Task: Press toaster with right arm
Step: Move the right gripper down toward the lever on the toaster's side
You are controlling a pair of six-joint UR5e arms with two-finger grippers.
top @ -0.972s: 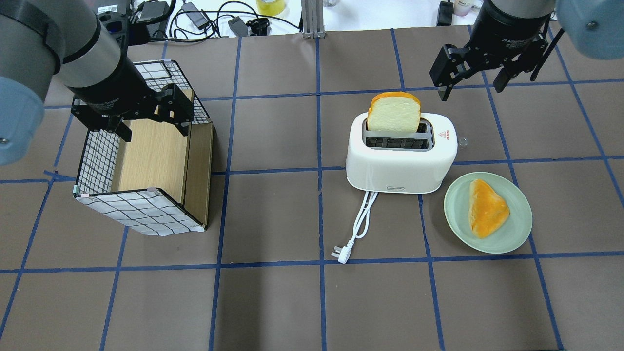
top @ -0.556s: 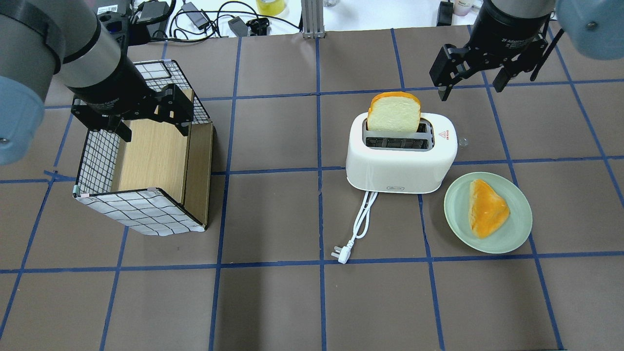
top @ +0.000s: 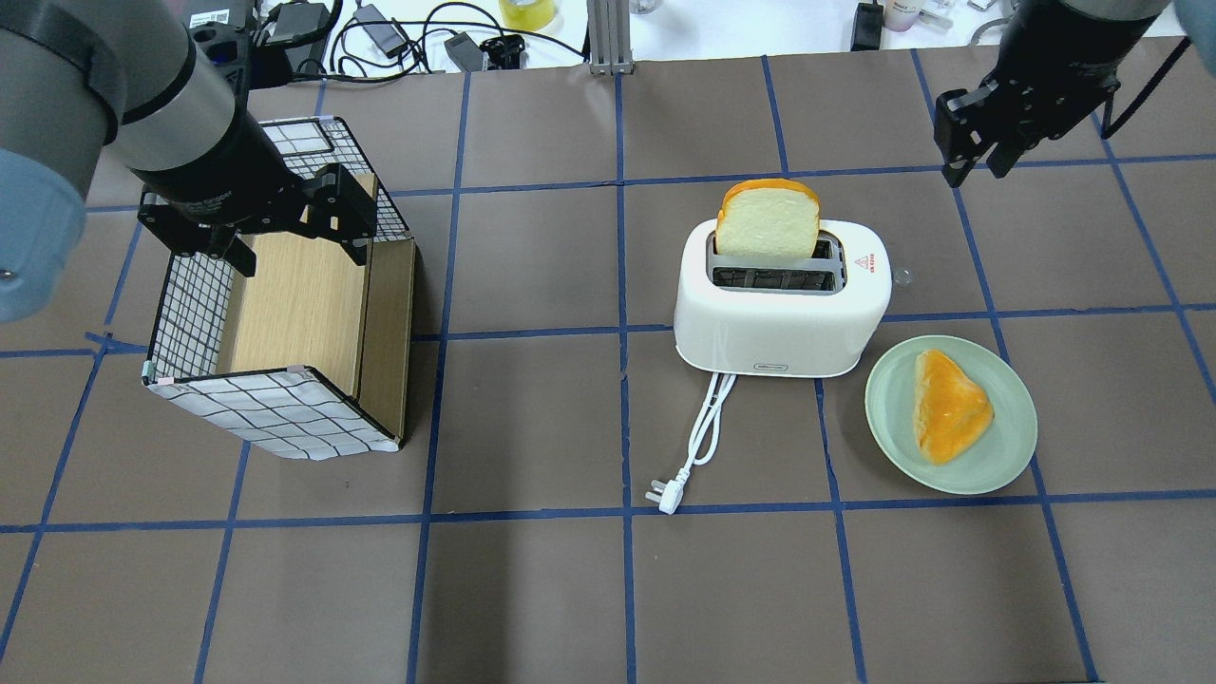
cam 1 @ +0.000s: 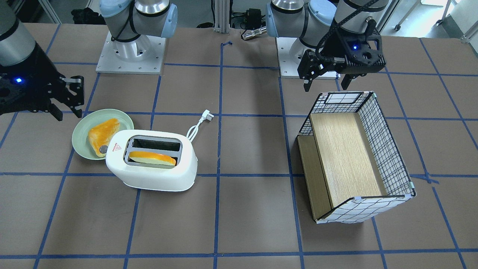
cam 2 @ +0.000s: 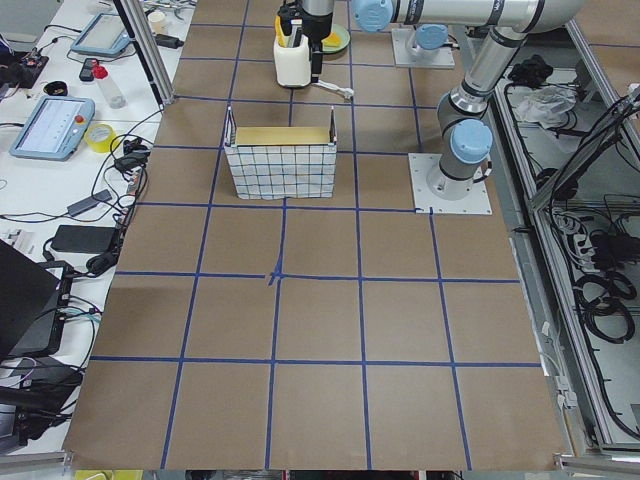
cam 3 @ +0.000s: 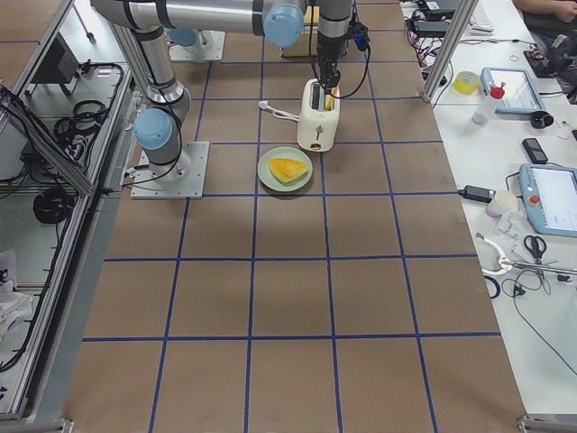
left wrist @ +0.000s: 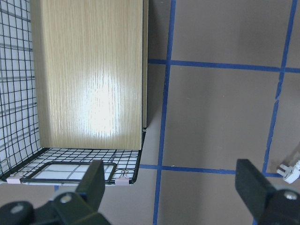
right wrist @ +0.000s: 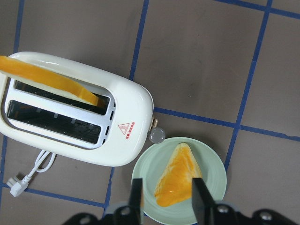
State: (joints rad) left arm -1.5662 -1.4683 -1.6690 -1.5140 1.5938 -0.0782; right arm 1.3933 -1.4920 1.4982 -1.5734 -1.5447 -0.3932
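Observation:
The white toaster (top: 779, 323) stands right of the table's middle, with a bread slice (top: 768, 220) upright in its far slot. It also shows in the front view (cam 1: 149, 175) and the right wrist view (right wrist: 136, 103). Its round lever knob (top: 901, 277) sticks out at the end facing the plate. My right gripper (top: 971, 173) hangs in the air beyond and to the right of that end, touching nothing. Its fingers are narrowed but a gap shows between them in the right wrist view (right wrist: 165, 187). My left gripper (top: 299, 256) is wide open and empty over the basket.
A green plate (top: 888, 418) with an orange-crusted slice (top: 950, 404) lies beside the toaster's lever end. The white cord and plug (top: 665, 494) trail toward the near side. A wire basket with a wooden floor (top: 275, 413) lies on the left. Cables and clutter lie past the far edge.
My right gripper has moved to the right, farther from the toaster, and its fingers have come closer together. The left arm, toaster and plate have not moved.

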